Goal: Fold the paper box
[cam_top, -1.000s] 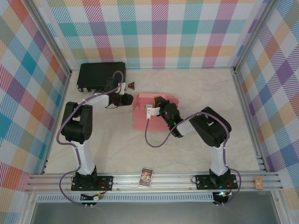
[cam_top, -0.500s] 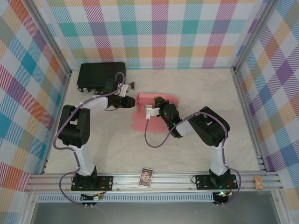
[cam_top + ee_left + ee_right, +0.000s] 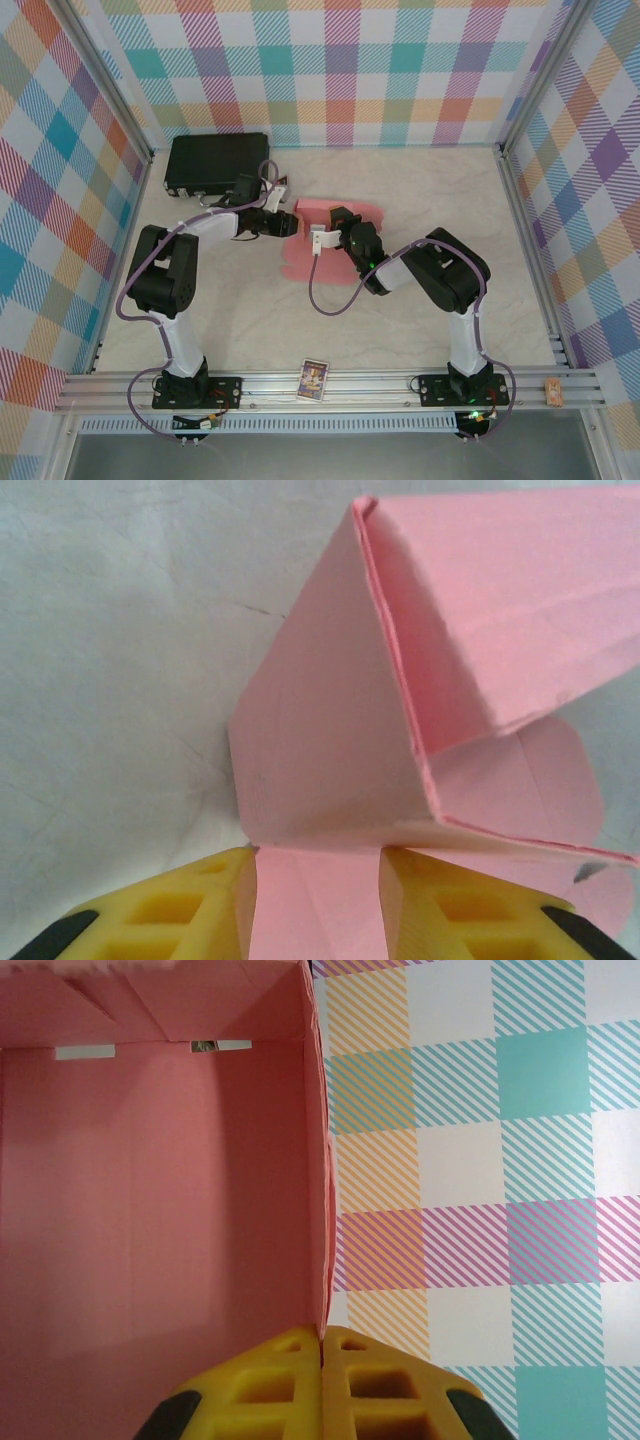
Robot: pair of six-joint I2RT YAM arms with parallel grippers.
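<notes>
The paper box [image 3: 322, 238] is salmon-pink card, partly folded up, in the middle of the table. In the left wrist view an upright wall of the paper box [image 3: 330, 740] stands right at my left gripper [image 3: 318, 852], with a rounded tab to the right. Its yellow jaws stand apart with pink card showing between them. From above, the left gripper [image 3: 291, 225] is at the box's left side. My right gripper [image 3: 322, 1335] is shut on the edge of a side wall of the paper box [image 3: 150, 1190], whose inside I look into. From above, the right gripper [image 3: 336, 231] is over the box.
A black hard case [image 3: 215, 160] lies at the back left, just behind the left arm. A small printed card [image 3: 313, 379] rests on the front rail, and a small brown item [image 3: 552, 393] lies at the rail's right end. Checked walls enclose three sides.
My left gripper has moved right, from beside the box up against its left wall. The right gripper stays shut on the box wall.
</notes>
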